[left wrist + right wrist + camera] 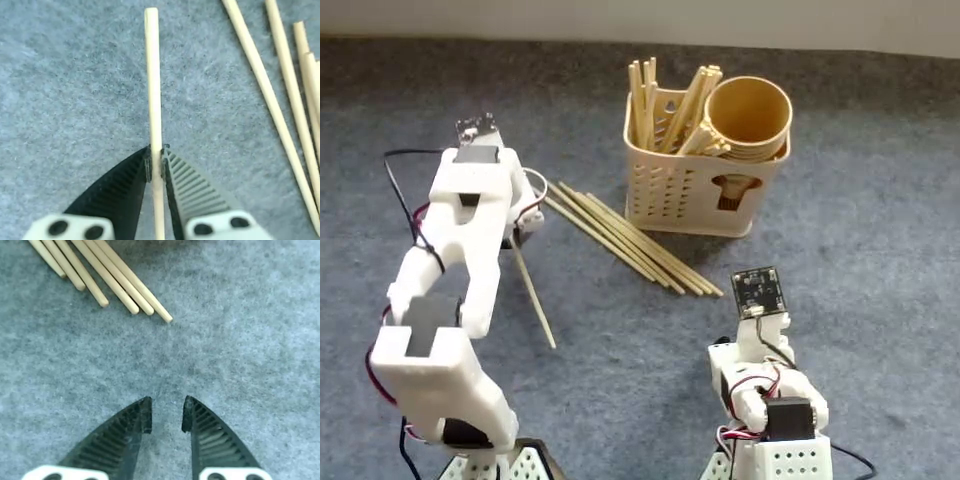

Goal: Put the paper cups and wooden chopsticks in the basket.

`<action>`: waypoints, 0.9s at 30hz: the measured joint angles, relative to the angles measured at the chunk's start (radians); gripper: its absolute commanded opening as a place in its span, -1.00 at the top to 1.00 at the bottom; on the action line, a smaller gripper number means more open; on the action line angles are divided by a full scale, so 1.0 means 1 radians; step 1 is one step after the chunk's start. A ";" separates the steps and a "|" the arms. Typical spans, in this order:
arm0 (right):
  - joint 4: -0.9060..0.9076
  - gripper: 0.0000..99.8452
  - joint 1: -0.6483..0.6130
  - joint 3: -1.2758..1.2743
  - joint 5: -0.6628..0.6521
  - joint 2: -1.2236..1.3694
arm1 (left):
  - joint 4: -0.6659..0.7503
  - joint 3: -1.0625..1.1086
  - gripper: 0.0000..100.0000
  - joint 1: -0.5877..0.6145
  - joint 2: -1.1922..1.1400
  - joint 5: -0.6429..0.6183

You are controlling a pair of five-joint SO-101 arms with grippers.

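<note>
Grey carpet [880, 280] covers the table. Left arm [455, 270] is stretched out well left of the basket [685, 200]. Right arm [770, 400] is folded low in front of the basket. Basket stands upright, with stacked paper cups [750, 115] in its right side and standing chopsticks [665, 100] in its left side. Loose chopstick bundle [630, 240] lies flat on the carpet just front-left of the basket. Single chopstick [154, 85] is farther left of the basket, clamped in the left gripper [156, 162]. Right gripper [164, 415] is released, jaws apart over carpet.
</note>
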State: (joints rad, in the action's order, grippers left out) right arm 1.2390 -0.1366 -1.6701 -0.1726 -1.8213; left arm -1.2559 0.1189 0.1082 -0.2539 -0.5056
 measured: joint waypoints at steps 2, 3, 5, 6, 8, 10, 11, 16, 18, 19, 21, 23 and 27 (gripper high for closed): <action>0.000 0.76 0.000 0.000 0.000 0.000 | 0.000 0.021 0.99 0.000 0.041 0.000; 0.000 0.76 0.000 0.000 0.000 0.000 | 0.000 0.029 0.99 0.000 0.060 0.000; 0.000 0.76 0.000 0.000 0.000 0.000 | 0.002 0.034 0.99 0.000 0.097 0.000; 0.000 0.76 0.000 0.000 0.000 0.000 | 0.003 0.034 0.99 0.000 0.117 0.000; 0.000 0.76 0.000 0.000 0.000 0.000 | 0.005 0.034 0.99 0.000 0.153 0.000; 0.000 0.76 0.000 0.000 0.000 0.000 | 0.005 0.034 0.99 -0.009 0.195 0.000; 0.000 0.76 0.000 0.000 0.000 0.000 | 0.005 0.034 0.99 -0.017 0.219 0.000; 0.000 0.76 0.000 0.000 0.000 0.000 | 0.008 -0.002 0.99 -0.044 0.350 0.000; 0.000 0.76 0.000 0.000 0.000 0.000 | 0.034 -0.029 0.99 -0.040 0.397 0.000; 0.000 0.76 0.000 0.000 0.000 0.000 | 0.049 -0.040 0.99 -0.040 0.419 0.000; 0.000 0.76 0.000 0.000 0.000 0.000 | 0.098 -0.064 0.99 -0.043 0.456 0.000; 0.000 0.76 0.000 0.000 0.000 0.000 | 0.152 -0.084 0.99 -0.044 0.488 0.000; 0.000 0.76 0.000 0.000 0.000 0.000 | 0.264 -0.115 0.99 -0.051 0.537 0.000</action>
State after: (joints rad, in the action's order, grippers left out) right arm 1.2390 -0.1366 -1.6701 -0.1726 -1.8213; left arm -0.9920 0.0038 0.0575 0.2831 -0.5056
